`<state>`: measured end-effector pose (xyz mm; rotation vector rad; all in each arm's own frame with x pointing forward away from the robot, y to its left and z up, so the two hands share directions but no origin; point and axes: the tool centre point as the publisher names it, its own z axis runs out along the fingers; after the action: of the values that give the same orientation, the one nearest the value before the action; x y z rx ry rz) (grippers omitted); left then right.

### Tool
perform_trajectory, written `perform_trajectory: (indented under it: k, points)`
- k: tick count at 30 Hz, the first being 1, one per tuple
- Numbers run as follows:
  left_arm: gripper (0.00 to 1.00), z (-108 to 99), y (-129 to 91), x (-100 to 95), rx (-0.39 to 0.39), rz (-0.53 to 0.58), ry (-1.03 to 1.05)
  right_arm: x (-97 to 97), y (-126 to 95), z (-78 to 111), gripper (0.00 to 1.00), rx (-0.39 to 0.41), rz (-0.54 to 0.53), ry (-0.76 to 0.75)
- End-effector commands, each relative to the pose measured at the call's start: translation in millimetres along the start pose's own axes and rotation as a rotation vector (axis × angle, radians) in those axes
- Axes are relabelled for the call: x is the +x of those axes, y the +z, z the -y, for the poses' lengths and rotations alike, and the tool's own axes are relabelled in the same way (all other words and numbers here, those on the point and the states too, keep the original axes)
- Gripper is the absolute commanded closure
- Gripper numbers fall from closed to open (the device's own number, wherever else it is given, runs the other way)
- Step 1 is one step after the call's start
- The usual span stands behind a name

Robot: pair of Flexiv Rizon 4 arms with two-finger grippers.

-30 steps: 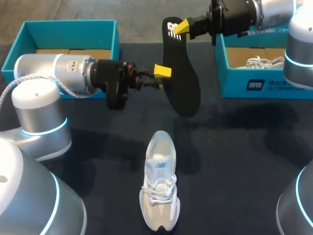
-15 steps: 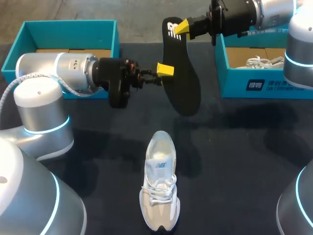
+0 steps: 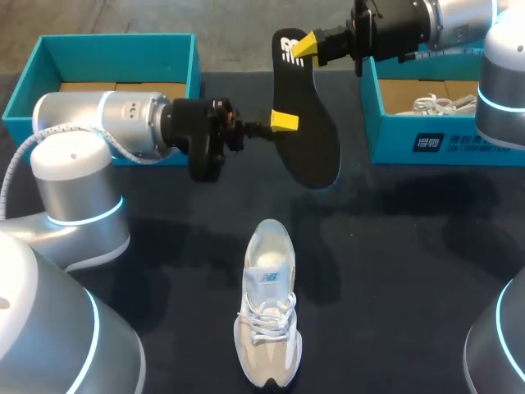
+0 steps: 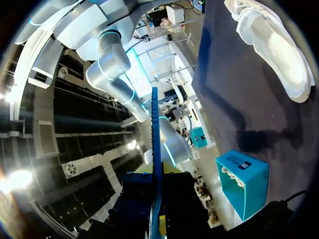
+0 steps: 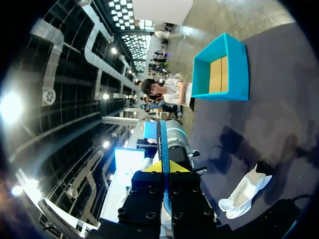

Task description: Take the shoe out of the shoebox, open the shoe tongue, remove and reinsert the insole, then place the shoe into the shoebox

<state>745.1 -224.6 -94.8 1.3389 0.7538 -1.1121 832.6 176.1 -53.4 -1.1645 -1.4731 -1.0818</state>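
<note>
A black insole (image 3: pixel 310 152) hangs in the air over the far middle of the table, toe end down. My right gripper (image 3: pixel 305 47) is shut on its heel end; in the right wrist view the insole's thin edge (image 5: pixel 161 134) runs between the yellow tips of that gripper (image 5: pixel 163 167). My left gripper (image 3: pixel 284 122) is shut on the insole's side edge, and the insole (image 4: pixel 155 124) shows edge-on between the fingers of the left gripper (image 4: pixel 157 199). The white and beige shoe (image 3: pixel 267 320) lies on the dark table below, laces toward the near edge.
An open teal shoebox (image 3: pixel 115 43) stands at the far left, cardboard showing on its floor. A second teal shoebox (image 3: pixel 410 144) at the far right holds something white. Dark tabletop (image 3: pixel 394 271) surrounds the shoe (image 4: pixel 274 45).
My left gripper has moved right to the insole and its fingers have closed on the edge. The insole's lower end has shifted slightly right. The right arm and the shoe stayed put.
</note>
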Motion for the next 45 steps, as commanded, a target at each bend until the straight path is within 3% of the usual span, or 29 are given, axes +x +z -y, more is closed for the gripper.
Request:
perform_trajectory:
  k: [1, 8, 10, 11, 12, 20, 30, 45]
  points:
    - [1.00, -1.0, 1.8, 1.4, -0.002, 0.004, 0.004, 0.0, 1.3, 0.0, 1.00, -0.001, 0.002, 0.001]
    - [1.00, -1.8, 0.7, 2.6, -0.006, 0.007, 0.002, 0.4, 1.8, -0.5, 1.00, 0.004, -0.002, 0.002]
    - [1.00, -1.6, 0.3, 3.1, -0.007, 0.007, 0.001, 1.3, 2.3, -0.9, 0.67, 0.005, 0.001, 0.004]
    - [1.00, -1.6, 0.1, 3.2, -0.007, 0.007, 0.001, 1.8, 2.3, -1.0, 0.29, 0.004, 0.001, 0.004]
    - [1.00, -1.9, -0.8, 3.5, -0.008, 0.008, 0.000, 2.7, 1.8, -1.0, 0.00, 0.003, 0.002, 0.004]
    - [1.00, -4.1, -12.1, 7.6, -0.018, 0.004, 0.002, 5.7, -2.5, 3.9, 0.00, -0.006, 0.005, 0.005]
    - [1.00, -0.1, -43.8, 16.2, -0.030, -0.008, -0.011, 0.8, -15.2, 24.4, 0.00, -0.035, -0.001, 0.021]
    - [1.00, 12.9, -91.9, 33.0, -0.043, -0.029, -0.047, 2.0, -12.4, 48.5, 0.00, -0.033, 0.018, 0.027]
